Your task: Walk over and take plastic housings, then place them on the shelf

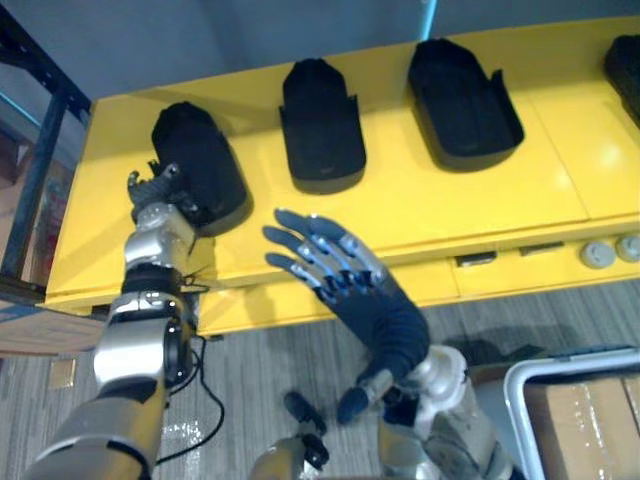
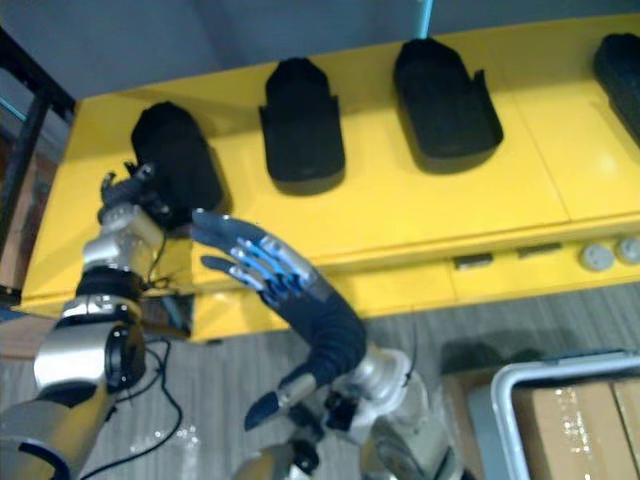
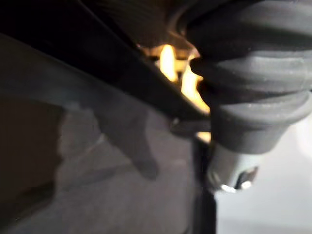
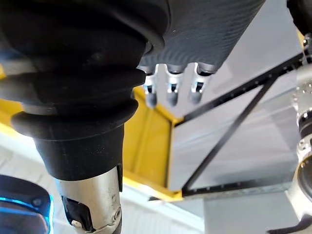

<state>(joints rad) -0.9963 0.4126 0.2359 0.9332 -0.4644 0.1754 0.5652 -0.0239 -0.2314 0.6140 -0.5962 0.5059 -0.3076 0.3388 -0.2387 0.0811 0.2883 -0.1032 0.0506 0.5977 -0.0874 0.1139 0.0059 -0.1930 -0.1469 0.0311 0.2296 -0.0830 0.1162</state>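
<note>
Yellow table (image 1: 420,200) against a grey wall.

Left eye view: the left hand (image 1: 152,192) sits at the near edge of the leftmost housing (image 1: 205,160); we cannot tell whether it grips. The right hand (image 1: 335,265) hovers over the table's front edge, fingers spread straight, holding nothing. Beyond it lie a second housing (image 1: 322,125) and a third housing (image 1: 462,105). A fourth housing (image 1: 627,60) is cut off at the frame.

Right eye view: more of the crate (image 2: 540,366) with its cardboard box (image 2: 580,420), right of the right hand.

Left wrist view: dark and blurred, with yellow glints; we make out no grip.

Right wrist view: straight fingertips (image 4: 170,92), with a dark frame (image 4: 229,131) past them.
</note>
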